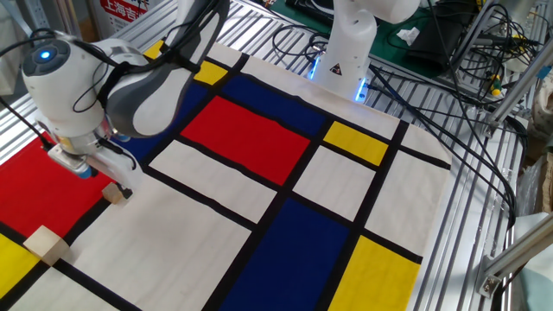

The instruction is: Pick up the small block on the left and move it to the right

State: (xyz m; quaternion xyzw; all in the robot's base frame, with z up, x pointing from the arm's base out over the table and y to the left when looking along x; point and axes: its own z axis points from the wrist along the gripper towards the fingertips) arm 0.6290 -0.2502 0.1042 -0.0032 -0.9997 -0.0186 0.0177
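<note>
Gripper (115, 191) hovers over the small block (113, 195), a tiny wooden cube, at the left on the smooth colour-panelled mat (285, 233); larger pale block (47, 246) sits nearer.

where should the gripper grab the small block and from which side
Take the small block across two opposite vertical faces, coming straight down from above. It is a tiny cube lying flat on the mat, so only its sides offer parallel flats. The gripper already sits over it; whether the jaws have shut is unclear.

Beneath your gripper (119, 189), the small block (113, 195) looks like matt bare wood; the arm's shell (52, 73) is glossy plastic.
</note>
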